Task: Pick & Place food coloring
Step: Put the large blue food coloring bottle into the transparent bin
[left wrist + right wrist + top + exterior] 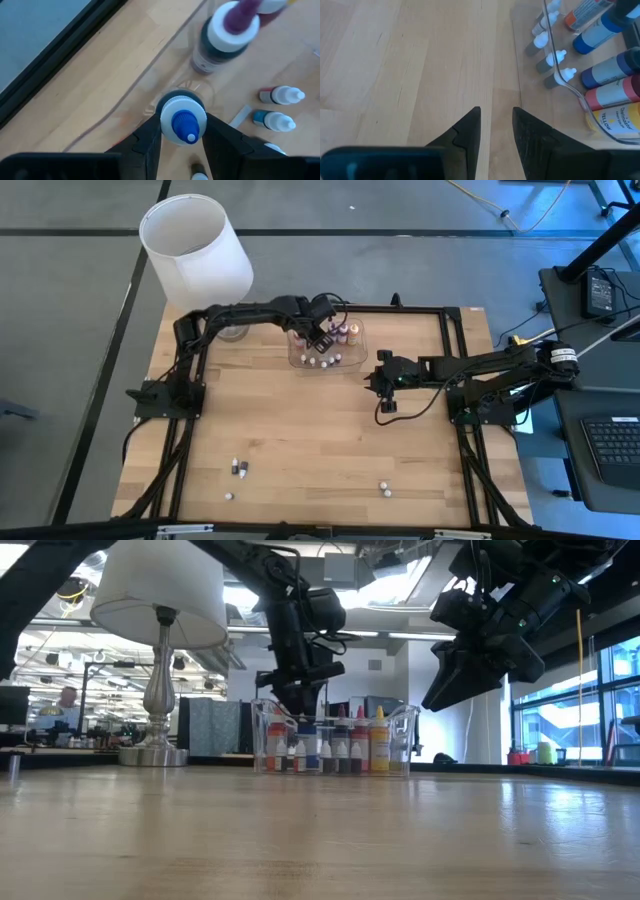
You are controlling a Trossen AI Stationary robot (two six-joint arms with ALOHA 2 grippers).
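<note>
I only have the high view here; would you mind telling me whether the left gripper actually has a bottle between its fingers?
Observer: Yes. The left wrist view shows the left gripper closed on a blue-tipped bottle with a white collar.
Operator: Thank you. Is that bottle inside the clear tray?
Observer: The low view shows the left gripper over the clear tray, where bottles stand in a row.
Operator: And is the right gripper carrying anything?
Observer: No. In the right wrist view, the right gripper has bare wood between its fingers.

Lab or workshop: wooden table (black-framed), open office hall behind.
</note>
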